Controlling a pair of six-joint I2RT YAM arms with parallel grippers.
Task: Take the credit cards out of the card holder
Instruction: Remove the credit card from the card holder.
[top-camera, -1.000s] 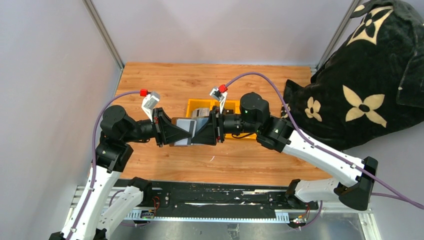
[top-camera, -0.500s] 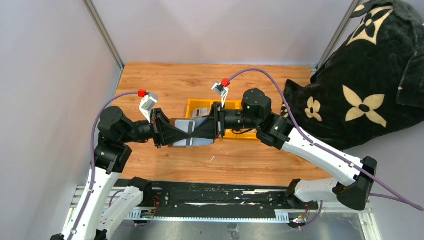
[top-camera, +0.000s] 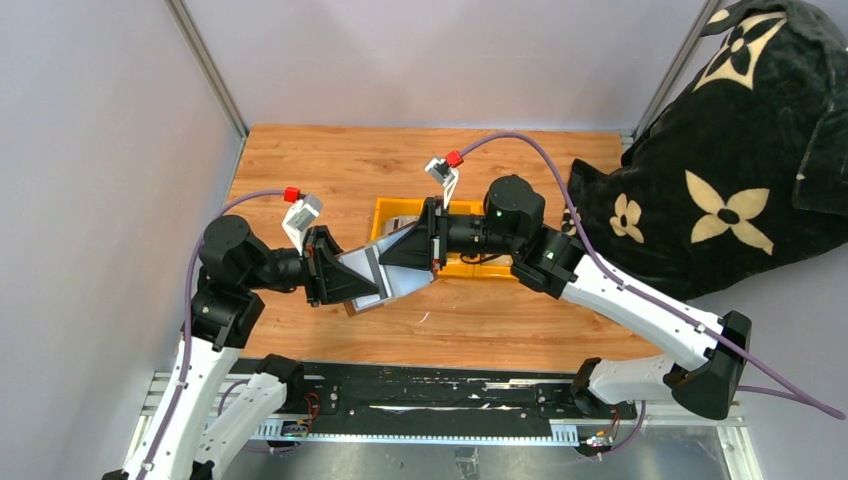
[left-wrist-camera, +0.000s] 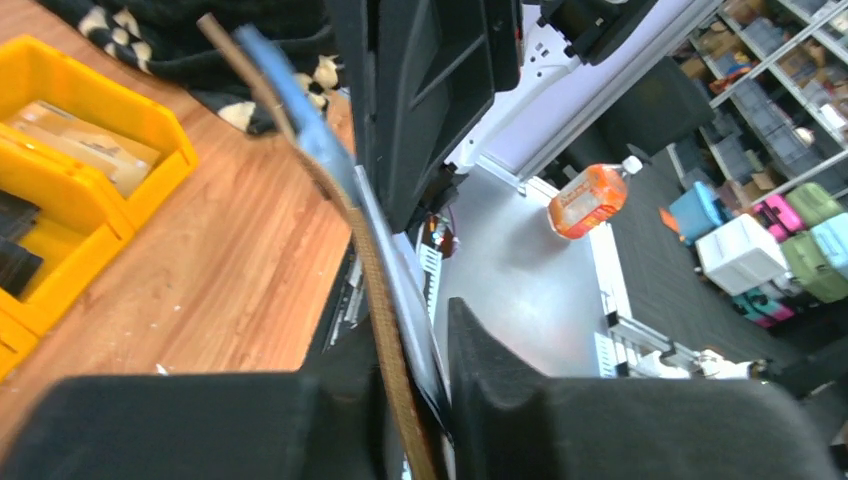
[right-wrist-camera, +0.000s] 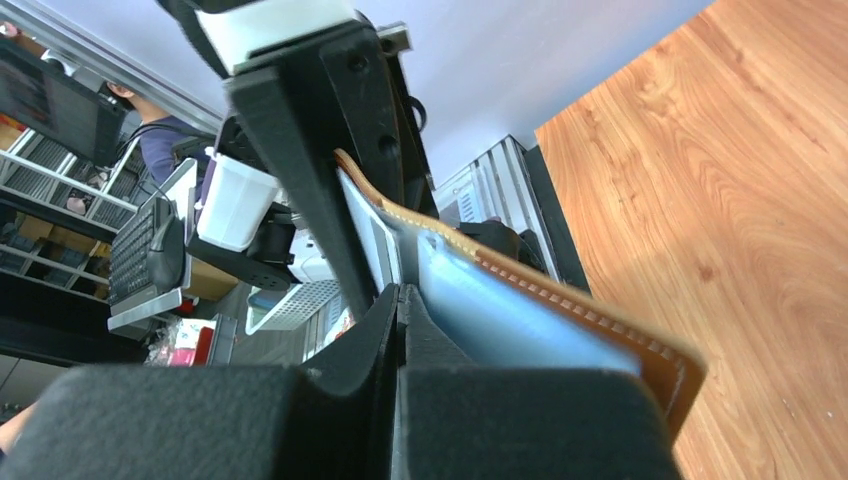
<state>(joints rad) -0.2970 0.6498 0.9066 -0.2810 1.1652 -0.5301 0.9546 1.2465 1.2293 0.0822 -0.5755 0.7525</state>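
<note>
Top view: both ends of card holder (top-camera: 388, 275) covered by left gripper (top-camera: 370, 290) and right gripper (top-camera: 388, 260); slots unreadable. Yellow bin (top-camera: 384, 206), mid-worktop: largely behind right arm, contents too small to tell. Right wrist view: fingers (right-wrist-camera: 250, 420) blurred, and the card holder they pinch is visible. Black cloth (top-camera: 740, 150) off the worktop's right edge is cut by the frame.

The wooden table (top-camera: 500, 330) carries 1 yellow bin (top-camera: 383, 212), lying beneath and just beyond the right gripper (top-camera: 388, 260), and black flower-patterned fabric (top-camera: 610, 200) overlapping its edge, well to that gripper's right.
</note>
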